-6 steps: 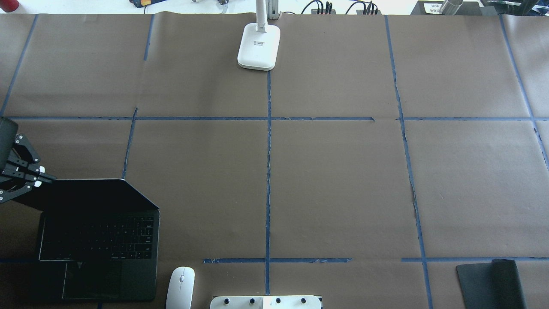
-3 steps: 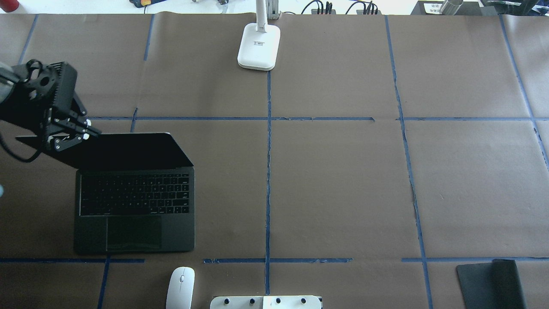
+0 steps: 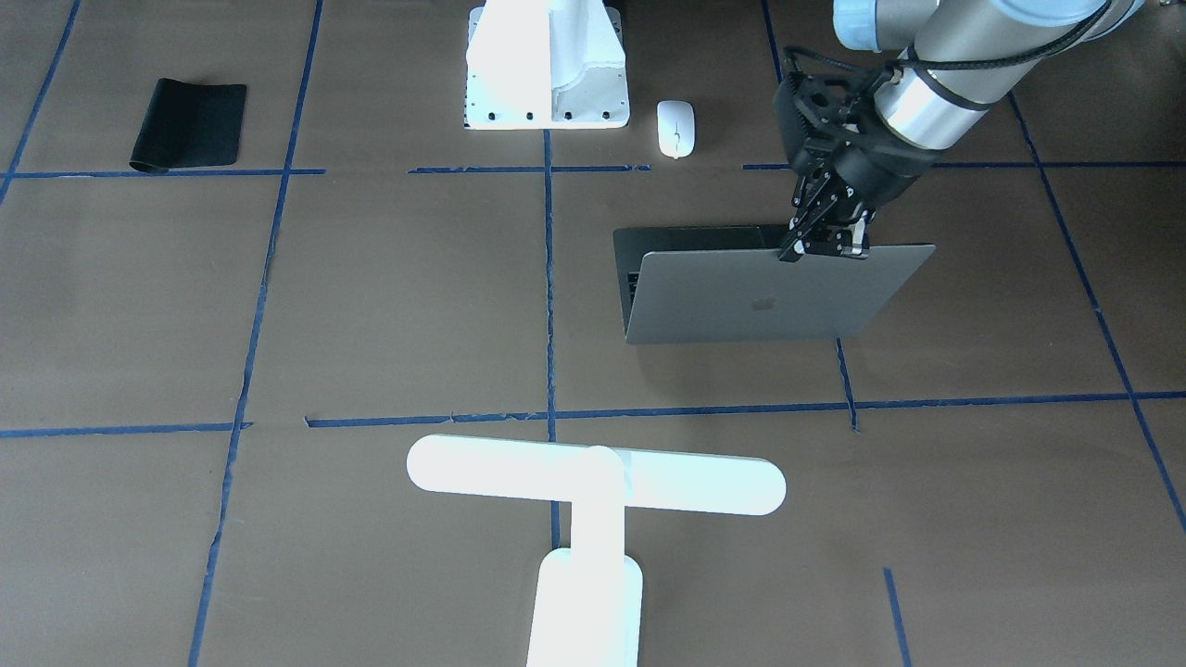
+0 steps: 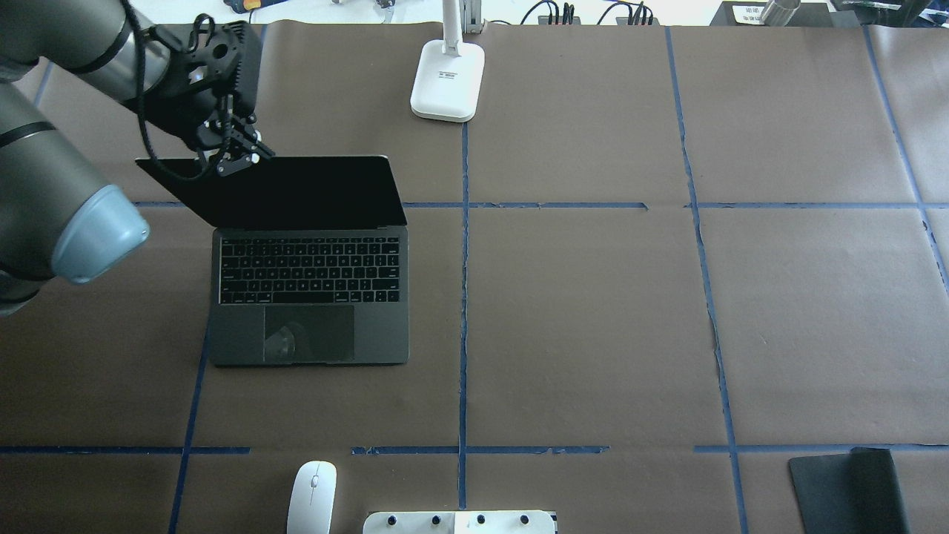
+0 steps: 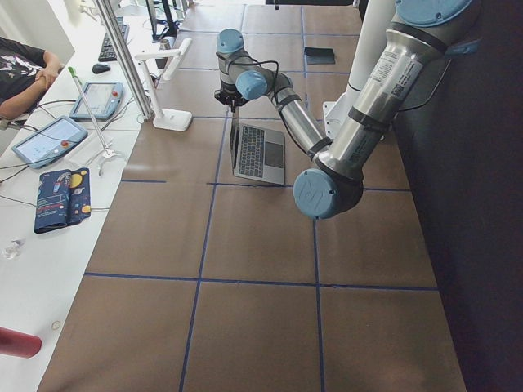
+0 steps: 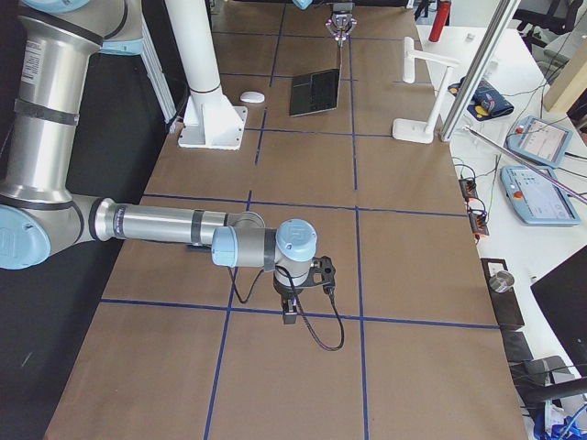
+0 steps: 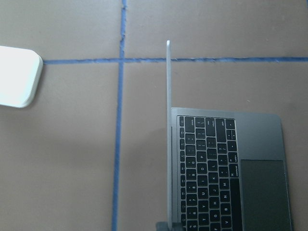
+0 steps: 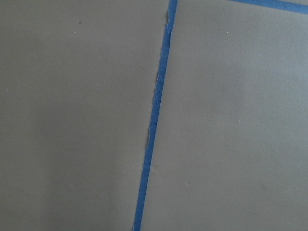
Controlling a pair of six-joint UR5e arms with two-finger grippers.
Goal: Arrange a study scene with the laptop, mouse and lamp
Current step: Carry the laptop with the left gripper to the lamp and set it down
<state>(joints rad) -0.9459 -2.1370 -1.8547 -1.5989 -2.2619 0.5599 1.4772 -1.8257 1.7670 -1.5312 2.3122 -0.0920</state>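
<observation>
A worktop (image 4: 593, 311) covered in brown paper and gridded with blue tape carries everything. The slim grey metal laptop with black keys (image 4: 311, 297) stands open in the left half, about midway between the near and far edges. A second ago it lay by the near-left corner, so it has travelled away from the robot's edge and toward the centre line. The jaws of the left arm (image 4: 44, 170) remain clamped on the lid's top edge near its middle. The small white oval mouse (image 4: 312, 495) stays at the near edge beside the white bolted pedestal (image 4: 460, 523), and the glossy white T-shaped lamp (image 4: 447, 81) stays at the far edge. Whether the jaws of the right arm (image 6: 165, 225) are open cannot be told.
</observation>
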